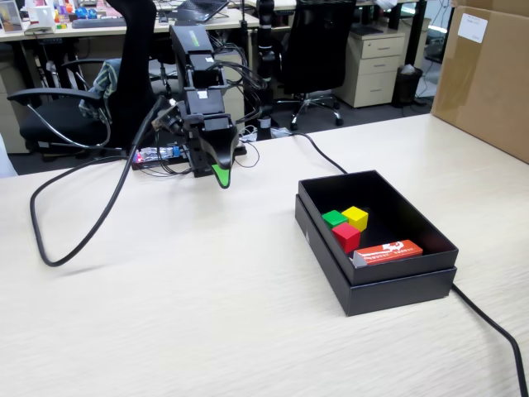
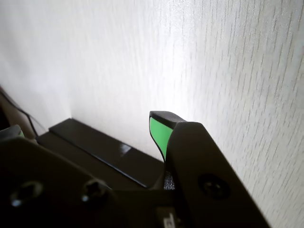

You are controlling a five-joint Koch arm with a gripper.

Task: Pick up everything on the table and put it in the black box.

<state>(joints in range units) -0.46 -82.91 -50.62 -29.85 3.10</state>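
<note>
The black box (image 1: pixel 318 225) stands on the pale table (image 1: pixel 165 306) at the right in the fixed view. The yellow cube (image 1: pixel 355 217), the green cube (image 1: pixel 333 218) and the red cube (image 1: pixel 346 237) lie together inside it. My gripper (image 1: pixel 216 175) hangs at the back of the table, left of the box and well apart from it, pointing down. It is empty. In the wrist view the gripper (image 2: pixel 90 129) shows one green-padded fingertip (image 2: pixel 159 133) with bare table beside the pad, so the jaws stand apart.
A flat orange-red packet (image 1: pixel 388 251) lies in the box near its front wall. Black cables (image 1: pixel 74 223) loop over the left table and run past the box's right side. A brown carton (image 1: pixel 488 74) stands at the back right. A black stepped edge (image 2: pixel 95 145) shows in the wrist view.
</note>
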